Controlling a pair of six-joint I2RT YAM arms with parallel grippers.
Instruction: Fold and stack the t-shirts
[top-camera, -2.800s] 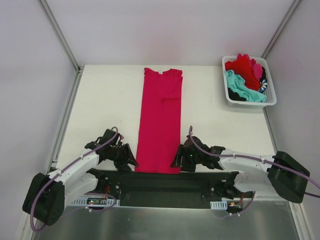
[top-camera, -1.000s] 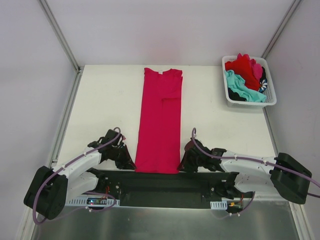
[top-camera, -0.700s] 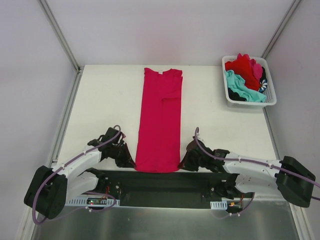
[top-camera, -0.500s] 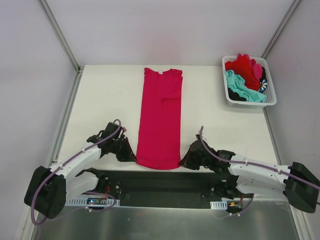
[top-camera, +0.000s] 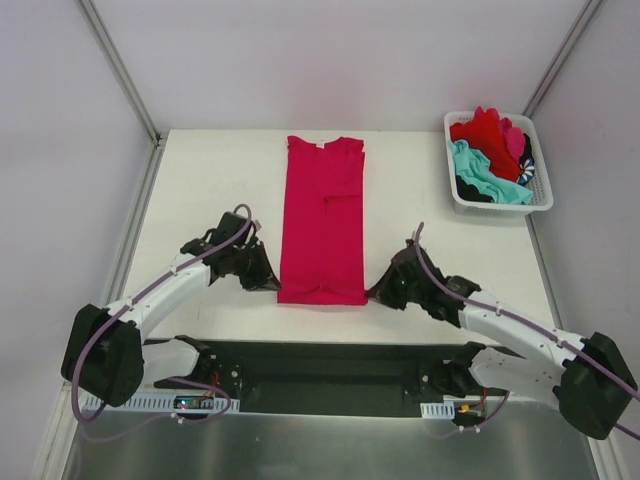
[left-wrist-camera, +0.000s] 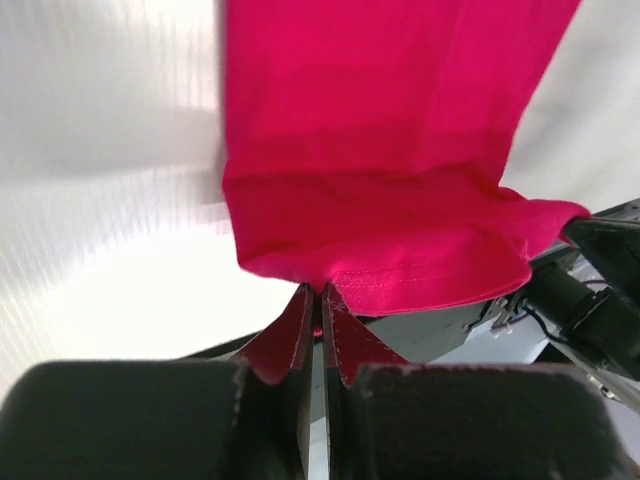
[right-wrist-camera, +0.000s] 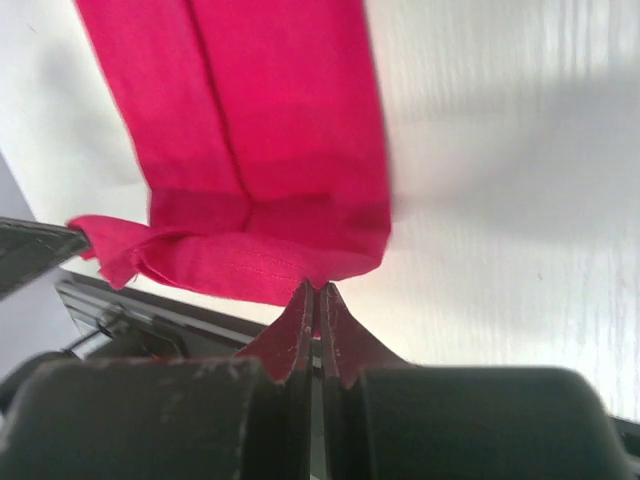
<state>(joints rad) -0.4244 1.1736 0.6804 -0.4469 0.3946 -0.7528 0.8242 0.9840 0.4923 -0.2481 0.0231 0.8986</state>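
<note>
Magenta t-shirt (top-camera: 321, 215), folded narrow, hem clamped by left pincer (top-camera: 272, 287) and right pincer (top-camera: 372, 292).

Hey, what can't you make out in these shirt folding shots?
- Top view: shirts heaped in the basket cover each other; count unclear.
- Wrist views: pink shirt collar end cut off by top edge.
- Wrist views: folded hem hides how many layers the left pincer and right pincer pinch.

The t-shirt (top-camera: 322, 215) is plain magenta-pink, table (top-camera: 210, 190) and basket (top-camera: 497, 205) white, plus a red shirt (top-camera: 487, 133) and teal shirt (top-camera: 480, 172).
</note>
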